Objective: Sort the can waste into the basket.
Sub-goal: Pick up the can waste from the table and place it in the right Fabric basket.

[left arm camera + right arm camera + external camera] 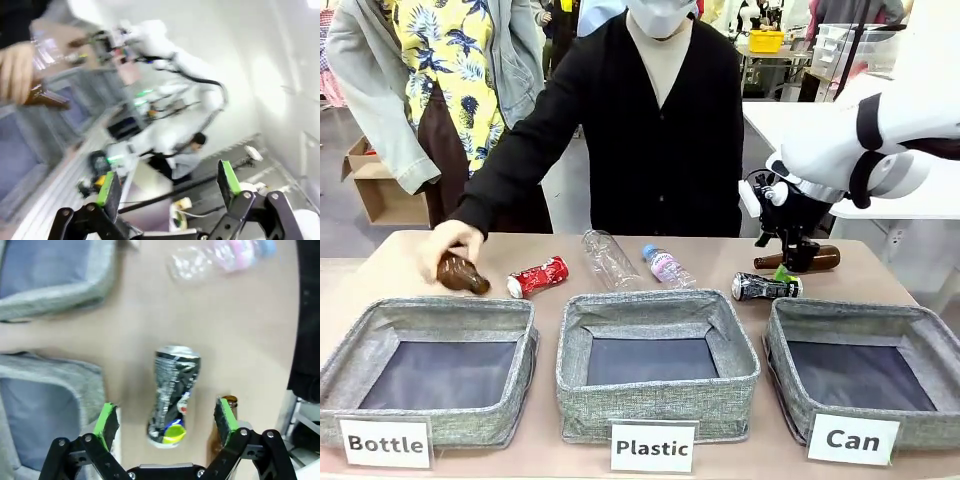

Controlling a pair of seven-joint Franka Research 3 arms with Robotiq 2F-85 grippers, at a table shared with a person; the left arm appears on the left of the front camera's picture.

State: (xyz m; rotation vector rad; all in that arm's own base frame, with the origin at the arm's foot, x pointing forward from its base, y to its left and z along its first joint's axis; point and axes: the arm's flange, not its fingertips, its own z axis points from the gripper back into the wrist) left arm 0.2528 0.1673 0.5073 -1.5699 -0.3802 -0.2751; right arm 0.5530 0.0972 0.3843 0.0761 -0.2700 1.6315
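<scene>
Can, black and crushed, lies just beneath the wide-open right claw.

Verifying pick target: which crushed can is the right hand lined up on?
The black can, directly under the open right hand, just behind the Can basket. The red can lies far left, near the person's hand.

Along the bench's near edge sit the left basket, middle basket and right basket (marked "Can"). Behind the left basket, a person's hand rests on a bottle, with the first can just to its right. A long bottle and a short bottle lie behind the middle basket. The second can lies behind the right basket, with another bottle behind it.
</scene>
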